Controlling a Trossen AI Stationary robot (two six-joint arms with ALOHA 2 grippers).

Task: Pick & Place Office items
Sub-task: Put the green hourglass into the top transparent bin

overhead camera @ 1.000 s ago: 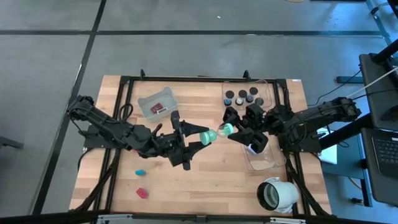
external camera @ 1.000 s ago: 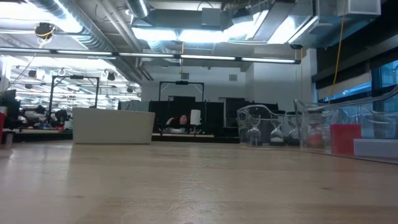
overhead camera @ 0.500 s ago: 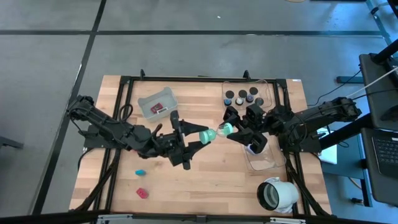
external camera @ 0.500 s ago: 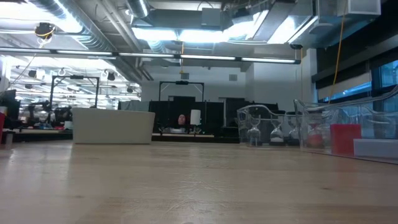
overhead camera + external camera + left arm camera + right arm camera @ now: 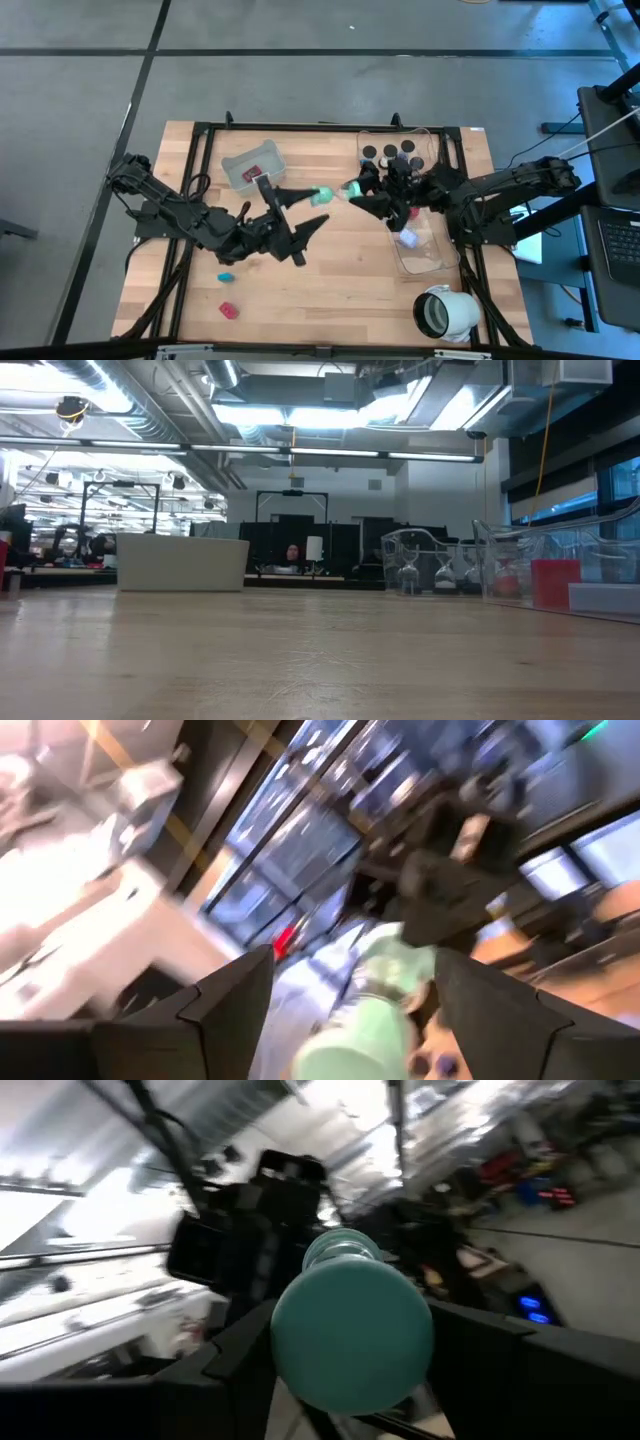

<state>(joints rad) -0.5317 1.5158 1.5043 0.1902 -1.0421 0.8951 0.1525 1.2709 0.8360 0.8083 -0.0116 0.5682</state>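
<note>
A teal-ended, hourglass-shaped piece (image 5: 335,193) hangs level above the middle of the table. My right gripper (image 5: 360,197) is shut on its right end. My left gripper (image 5: 318,207) is open. The piece's free teal end (image 5: 320,197) stands between its spread fingertips, and the left wrist view shows a gap on each side of the piece (image 5: 375,1005). A teal bit (image 5: 226,276) and a red block (image 5: 229,310) lie on the wood at the near left. Neither gripper shows in the low view. My right gripper pinches the piece's right teal end (image 5: 350,1330) between its two fingers (image 5: 235,1370). The fingers come about level from the table's right and lie along the piece. It is lifted clear of the table, its free end pointing toward my left gripper.
A grey tray (image 5: 240,163) with a red piece stands at the far left of centre. A clear tray (image 5: 425,148) of black caps stands at the far right. Nearer, another clear tray (image 5: 428,262) holds a pale bit (image 5: 408,238). A big white hollow cylinder (image 5: 445,312) lies near the front right.
My left gripper has opened, let go of the teal-ended piece and swung toward the table's far edge. My right gripper has carried the piece toward the far edge and a little to the left, still level and clear of the table.
</note>
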